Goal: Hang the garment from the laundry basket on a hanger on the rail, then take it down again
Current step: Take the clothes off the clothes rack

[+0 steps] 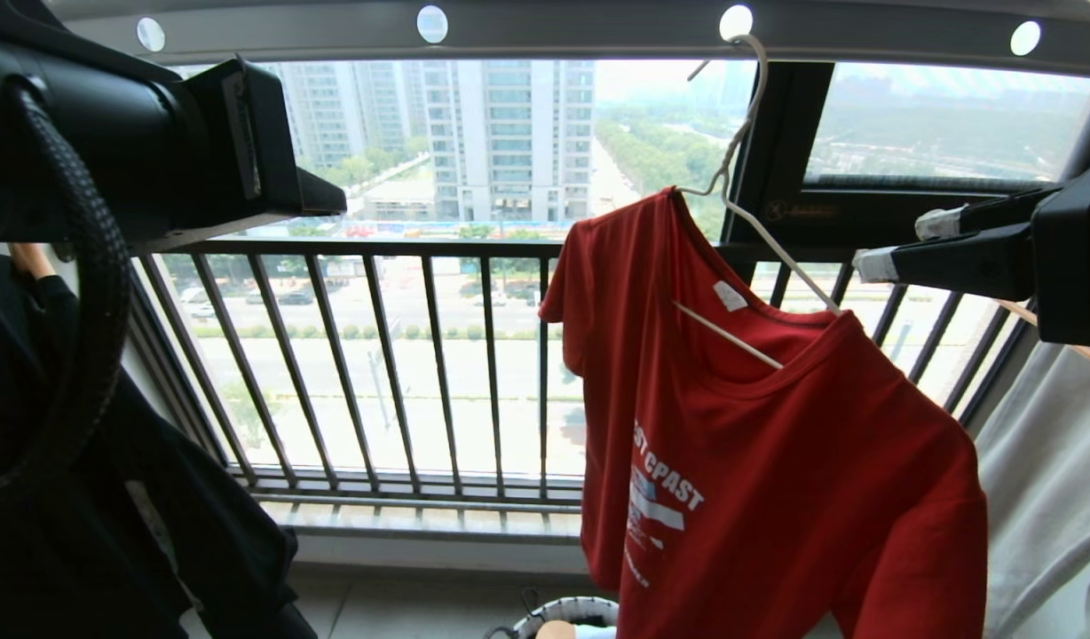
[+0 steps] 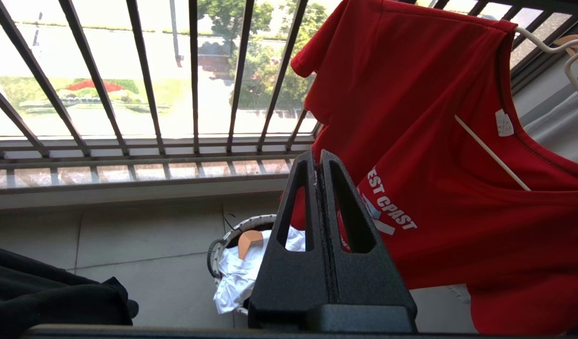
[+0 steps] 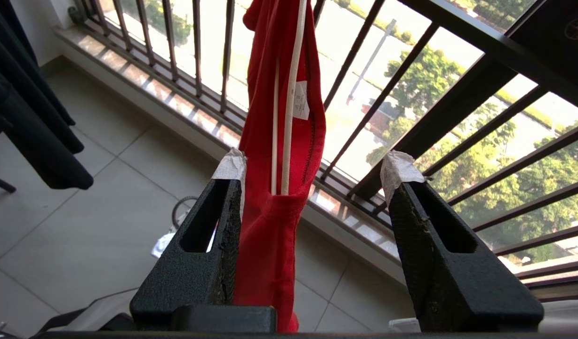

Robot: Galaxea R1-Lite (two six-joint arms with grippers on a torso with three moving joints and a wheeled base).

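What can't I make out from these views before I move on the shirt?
- Head view: the laundry basket is cut off by the lower edge, so its contents are hidden there.
- Head view: the red T-shirt hides the white wire hanger's shoulders; the lettering's first letters fold out of sight.
- Right wrist view: the open right hand is clear of the shirt; its distance from the cloth is unclear.

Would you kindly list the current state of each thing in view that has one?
Red T-shirt: on the hanger, hanging askew.
White wire hanger: hooked in a hole of the rail, tilted.
Laundry basket: on the floor, white cloth inside.
Left gripper: shut, empty.
Right gripper: open, fingers clear of the T-shirt's shoulder.
Black shirt: hanging at the left.
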